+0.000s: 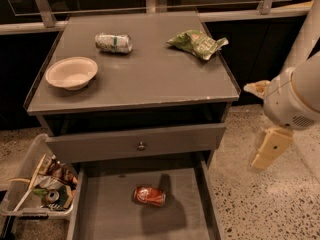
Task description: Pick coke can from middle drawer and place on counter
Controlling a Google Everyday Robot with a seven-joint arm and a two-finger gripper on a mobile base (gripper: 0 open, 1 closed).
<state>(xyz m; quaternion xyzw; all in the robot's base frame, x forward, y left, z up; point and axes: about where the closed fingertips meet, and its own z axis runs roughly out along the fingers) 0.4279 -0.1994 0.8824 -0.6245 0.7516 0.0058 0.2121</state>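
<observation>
The red coke can (149, 195) lies on its side on the floor of the open middle drawer (105, 219), at the bottom of the camera view. The grey counter (150, 76) fills the upper middle. My gripper (267, 151) hangs from the white arm at the right, beside the cabinet's right side. It is well right of the can and above it, touching nothing.
On the counter lie a silver-and-green can (114, 42), a crumpled green bag (196, 43) and a white bowl (71, 73). A shut grey drawer front with a knob (141, 145) sits above the open drawer. A clear bin of trash (45, 189) stands at the left on the speckled floor.
</observation>
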